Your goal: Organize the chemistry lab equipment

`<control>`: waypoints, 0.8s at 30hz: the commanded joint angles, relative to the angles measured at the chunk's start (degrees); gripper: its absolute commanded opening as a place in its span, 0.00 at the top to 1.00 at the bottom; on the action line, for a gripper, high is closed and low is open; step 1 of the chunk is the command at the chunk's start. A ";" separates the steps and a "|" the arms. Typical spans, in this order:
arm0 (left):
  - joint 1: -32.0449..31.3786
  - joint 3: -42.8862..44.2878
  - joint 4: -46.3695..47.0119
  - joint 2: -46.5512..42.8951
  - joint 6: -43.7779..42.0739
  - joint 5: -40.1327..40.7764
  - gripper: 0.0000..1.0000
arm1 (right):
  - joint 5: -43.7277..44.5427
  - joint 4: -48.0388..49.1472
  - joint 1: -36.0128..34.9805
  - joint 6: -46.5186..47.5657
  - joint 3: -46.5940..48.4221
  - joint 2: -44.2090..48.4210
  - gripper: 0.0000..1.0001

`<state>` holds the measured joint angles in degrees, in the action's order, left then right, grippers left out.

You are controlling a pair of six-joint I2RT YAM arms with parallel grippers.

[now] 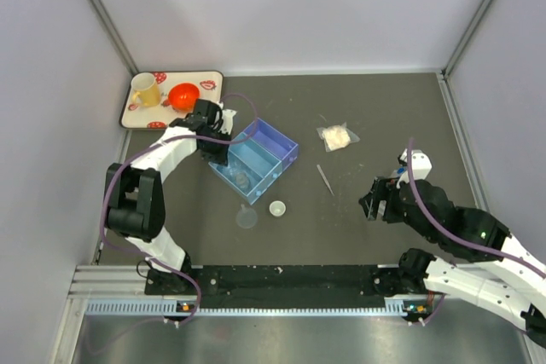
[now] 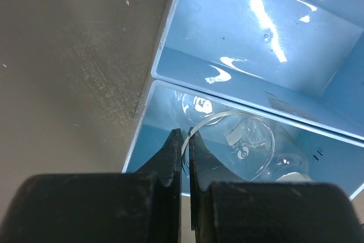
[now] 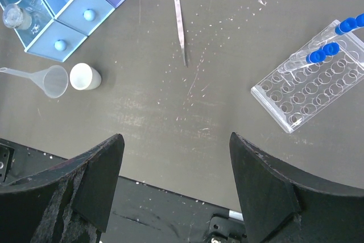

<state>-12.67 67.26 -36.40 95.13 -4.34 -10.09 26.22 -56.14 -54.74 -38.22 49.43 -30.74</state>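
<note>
My left gripper [image 1: 218, 147] [image 2: 186, 135] is shut on the thin rim of a clear plastic beaker [image 2: 242, 143]. It holds the beaker inside the near-left compartment of a blue divided organizer box [image 1: 271, 153] [image 2: 250, 55]. My right gripper [image 1: 374, 204] [image 3: 176, 138] is open and empty above bare table. In the right wrist view, a gridded clear tube rack [image 3: 301, 92] with blue-capped tubes [image 3: 324, 52] lies at the right. A thin rod [image 1: 325, 178] [image 3: 180, 27], a clear funnel [image 1: 246, 217] [image 3: 48, 79] and a small white cup [image 1: 277, 208] [image 3: 85, 76] lie on the table.
A patterned tray [image 1: 205, 81] at the back left holds a yellow mug [image 1: 146, 90] and an orange-red bowl [image 1: 183, 95]. A small clear bag [image 1: 337, 137] lies toward the back right. Grey walls enclose the table on three sides. A black rail [image 1: 281, 279] runs along the near edge.
</note>
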 commanded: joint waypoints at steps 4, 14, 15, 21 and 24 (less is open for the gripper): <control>0.19 -1.26 3.27 0.58 3.11 -0.99 0.91 | 0.41 0.42 -0.72 -0.63 0.67 0.68 0.25; 0.18 1.90 -0.33 -3.55 2.58 -0.20 0.77 | 0.33 0.33 -0.72 -0.54 1.37 -0.20 0.25; 0.19 2.43 -0.77 -3.72 2.58 -0.02 0.77 | 0.33 0.33 -0.72 -0.54 1.55 -0.28 0.25; 0.18 7.17 -4.45 -6.18 3.02 1.56 0.75 | 0.50 0.59 -0.72 -0.37 1.72 -0.55 0.25; 0.18 10.25 -6.65 -7.76 3.37 2.96 0.75 | 0.77 0.86 -0.72 -0.28 1.46 -1.25 0.24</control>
<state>-12.47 72.34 -40.60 91.94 -1.56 -9.06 26.24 -56.25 -54.74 -38.20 49.50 -30.98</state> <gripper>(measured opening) 0.246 0.755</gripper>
